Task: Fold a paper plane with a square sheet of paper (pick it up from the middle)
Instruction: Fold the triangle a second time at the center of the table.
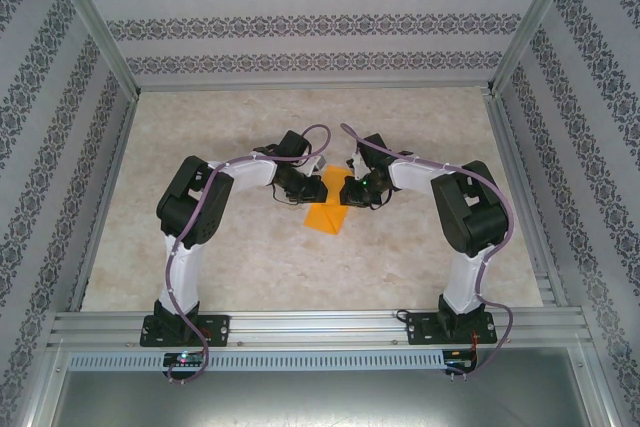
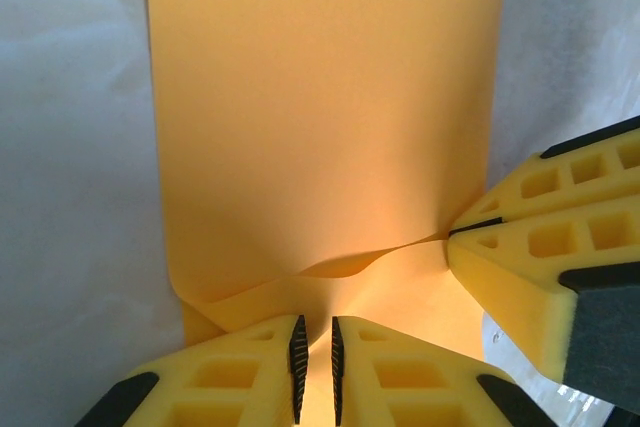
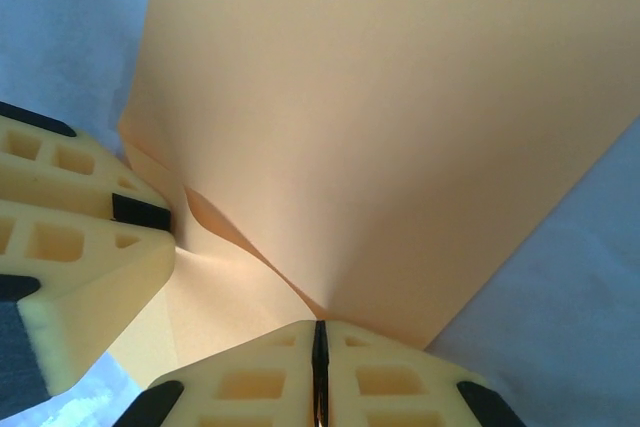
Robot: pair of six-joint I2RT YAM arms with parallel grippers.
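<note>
The pale marbled table (image 1: 200,257) carries the square sheet of paper (image 1: 325,217), plain orange, at its centre between both arms. Closer in, the wrist views show a lifted, curling fold. The left gripper (image 2: 316,337) is part open at the fold and the right gripper (image 3: 320,335) clamps an edge.

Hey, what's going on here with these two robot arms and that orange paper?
Both arms reach to the middle of the table, working on an orange-yellow sheet of paper. The left gripper is part open at the sheet and the right gripper pinches it, and it buckles between them. It is not a plane shape yet.
</note>
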